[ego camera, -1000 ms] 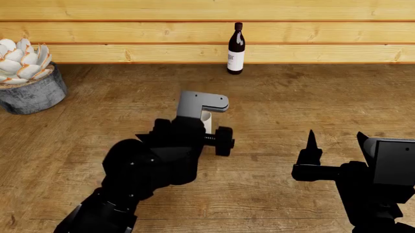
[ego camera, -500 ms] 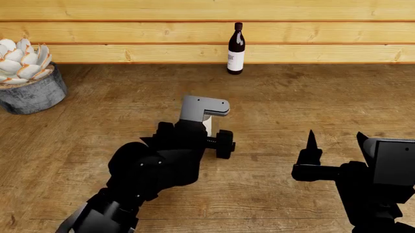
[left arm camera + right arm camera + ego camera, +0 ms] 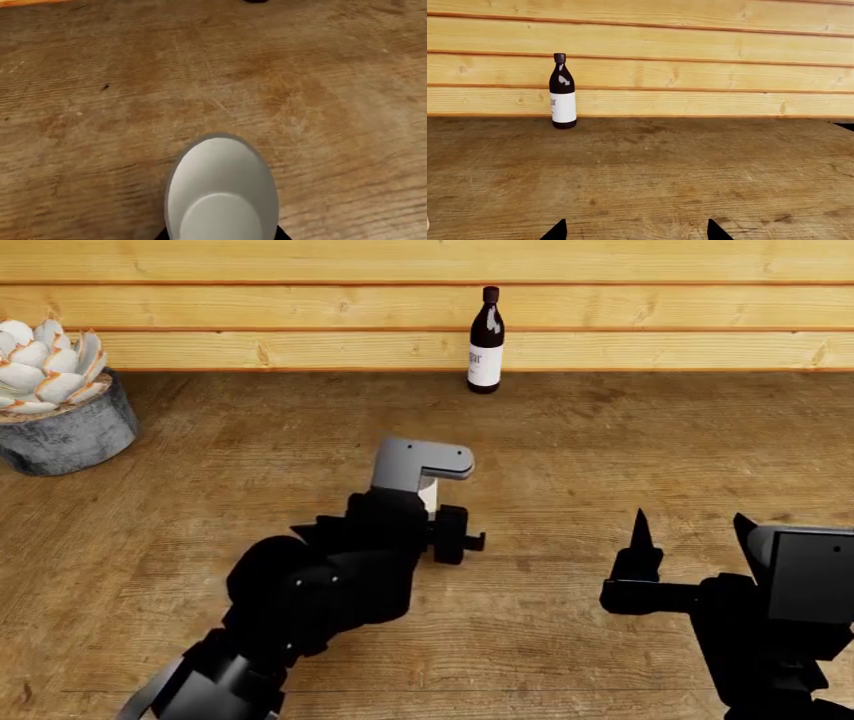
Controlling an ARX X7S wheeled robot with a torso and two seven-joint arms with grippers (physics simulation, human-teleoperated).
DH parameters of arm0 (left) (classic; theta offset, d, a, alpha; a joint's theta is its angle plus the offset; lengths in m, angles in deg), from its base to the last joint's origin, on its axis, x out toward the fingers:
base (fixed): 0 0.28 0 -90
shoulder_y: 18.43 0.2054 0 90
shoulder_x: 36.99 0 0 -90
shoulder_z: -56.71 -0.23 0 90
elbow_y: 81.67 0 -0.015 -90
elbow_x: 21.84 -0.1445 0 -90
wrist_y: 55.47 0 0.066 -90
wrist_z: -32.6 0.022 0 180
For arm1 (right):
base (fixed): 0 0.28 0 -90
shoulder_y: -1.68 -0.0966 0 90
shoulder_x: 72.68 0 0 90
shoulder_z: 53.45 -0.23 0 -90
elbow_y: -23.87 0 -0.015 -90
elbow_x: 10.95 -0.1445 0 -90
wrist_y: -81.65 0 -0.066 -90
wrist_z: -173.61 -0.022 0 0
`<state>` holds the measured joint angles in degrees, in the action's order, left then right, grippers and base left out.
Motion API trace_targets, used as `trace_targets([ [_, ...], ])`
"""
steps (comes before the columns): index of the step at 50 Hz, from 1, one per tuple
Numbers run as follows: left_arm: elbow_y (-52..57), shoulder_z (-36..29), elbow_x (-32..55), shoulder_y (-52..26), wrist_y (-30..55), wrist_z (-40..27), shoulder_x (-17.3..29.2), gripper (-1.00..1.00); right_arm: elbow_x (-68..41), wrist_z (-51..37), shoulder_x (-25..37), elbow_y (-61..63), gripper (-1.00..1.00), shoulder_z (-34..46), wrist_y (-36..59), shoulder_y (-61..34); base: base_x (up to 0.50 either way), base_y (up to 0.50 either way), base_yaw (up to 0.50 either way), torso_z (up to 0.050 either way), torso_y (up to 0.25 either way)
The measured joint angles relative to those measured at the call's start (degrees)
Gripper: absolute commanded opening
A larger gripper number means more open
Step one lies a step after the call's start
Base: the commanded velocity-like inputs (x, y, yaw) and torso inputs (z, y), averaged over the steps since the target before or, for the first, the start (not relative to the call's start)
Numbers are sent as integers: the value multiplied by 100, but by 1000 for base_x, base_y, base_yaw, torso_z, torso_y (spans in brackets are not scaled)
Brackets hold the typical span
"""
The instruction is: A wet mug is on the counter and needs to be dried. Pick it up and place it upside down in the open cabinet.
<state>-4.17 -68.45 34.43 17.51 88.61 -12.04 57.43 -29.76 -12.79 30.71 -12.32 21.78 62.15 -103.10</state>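
The white mug [image 3: 427, 491] stands on the brown counter [image 3: 641, 450] near the middle, mostly hidden behind my left wrist in the head view. In the left wrist view the mug [image 3: 220, 185] fills the lower centre, with a dark jaw tip touching it on each side. My left gripper [image 3: 427, 516] is shut on the mug. Its handle does not show. My right gripper [image 3: 691, 536] is open and empty, low over the counter at the right; its two tips show in the right wrist view [image 3: 635, 234]. The cabinet is out of view.
A dark wine bottle [image 3: 486, 340] with a white label stands at the back against the yellow plank wall; it also shows in the right wrist view [image 3: 563, 92]. A grey pot with a pale succulent [image 3: 60, 415] sits at the far left.
The left gripper's outer finger has moved in toward the mug, and the left wrist has shifted slightly to the right and back toward me. The right arm has not moved.
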Motion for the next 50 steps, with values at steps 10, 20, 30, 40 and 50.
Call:
trace_targets([
  [10, 371, -68, 73, 97, 1, -204, 127, -100, -43, -37, 14, 14, 100, -3, 18, -16, 0, 0, 0, 0, 0],
  [20, 921, -30, 248, 101, 105, -454, 273, -100, -94, -74, 31, 48, 100, -13, 52, -40, 0, 0, 0, 0, 0],
  [30, 1607, 31, 540, -45, 366, -642, 504, -100, -150, -107, 44, 95, 100, -44, 88, -46, 0, 0, 0, 0, 0],
  [40, 2285, -208, 579, -276, 535, -356, 886, -100, -222, -124, 57, 130, 100, -90, 124, -41, 0, 0, 0, 0, 0],
  [50, 3227, -997, -114, -809, 580, 203, 1599, -100, -295, -128, 91, 148, 100, -168, 153, -33, 0, 0, 0, 0, 0],
])
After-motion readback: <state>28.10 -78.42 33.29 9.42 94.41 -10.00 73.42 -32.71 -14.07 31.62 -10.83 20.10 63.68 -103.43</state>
